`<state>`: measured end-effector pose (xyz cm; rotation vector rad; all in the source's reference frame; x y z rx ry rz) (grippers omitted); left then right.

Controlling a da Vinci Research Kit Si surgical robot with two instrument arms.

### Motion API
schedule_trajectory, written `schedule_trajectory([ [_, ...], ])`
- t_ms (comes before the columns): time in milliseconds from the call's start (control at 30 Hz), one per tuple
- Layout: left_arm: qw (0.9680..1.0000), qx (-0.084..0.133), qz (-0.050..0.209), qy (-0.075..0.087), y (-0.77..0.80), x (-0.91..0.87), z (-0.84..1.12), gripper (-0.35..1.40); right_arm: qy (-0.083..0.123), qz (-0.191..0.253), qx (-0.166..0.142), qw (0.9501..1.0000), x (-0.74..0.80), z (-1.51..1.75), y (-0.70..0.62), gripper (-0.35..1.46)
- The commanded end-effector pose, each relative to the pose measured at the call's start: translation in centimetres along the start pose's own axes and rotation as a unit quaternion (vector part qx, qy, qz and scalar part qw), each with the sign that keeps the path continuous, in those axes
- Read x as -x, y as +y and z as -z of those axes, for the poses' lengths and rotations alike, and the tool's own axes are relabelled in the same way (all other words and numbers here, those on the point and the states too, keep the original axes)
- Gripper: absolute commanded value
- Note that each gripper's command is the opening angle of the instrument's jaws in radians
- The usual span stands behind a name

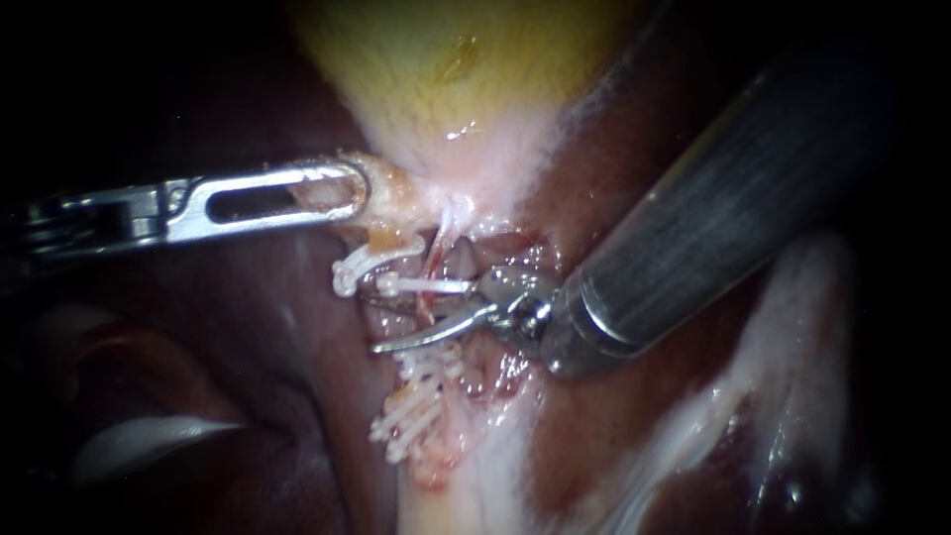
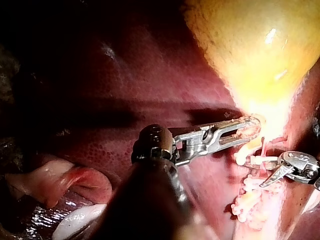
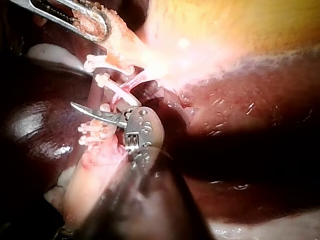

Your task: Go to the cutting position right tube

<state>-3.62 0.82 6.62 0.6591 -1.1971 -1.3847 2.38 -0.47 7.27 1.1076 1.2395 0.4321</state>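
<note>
Tube [image 1: 433, 264], thin and reddish, runs down from the gallbladder [image 1: 446, 79] neck, between the upper clips [image 1: 381, 260] and the lower clips [image 1: 414, 411]. Right instrument [image 1: 391, 322] holds its curved blades slightly apart at that stretch and grips nothing; one clip sits just above them, and the lower clips just below. Left instrument [image 1: 337, 193] is clamped on the gallbladder neck. Bare liver [image 1: 248, 327] lies open beside the blade tips.
</note>
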Motion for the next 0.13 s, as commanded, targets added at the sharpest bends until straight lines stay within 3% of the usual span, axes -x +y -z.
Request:
schedule_trajectory([
  [33, 1.0, 0.0, 0.0, 0.0, 0.0, 0.0, 0.0, -0.35, 0.0, 0.0, 0.0, 1.0, 0.0, 0.01, 0.0, 1.44],
  [133, 1.0, 0.0, 0.0, 0.0, 0.0, 0.0, 0.0, -0.35, -0.001, 0.0, 0.0, 1.0, 0.01, 0.01, 0.0, 1.44],
])
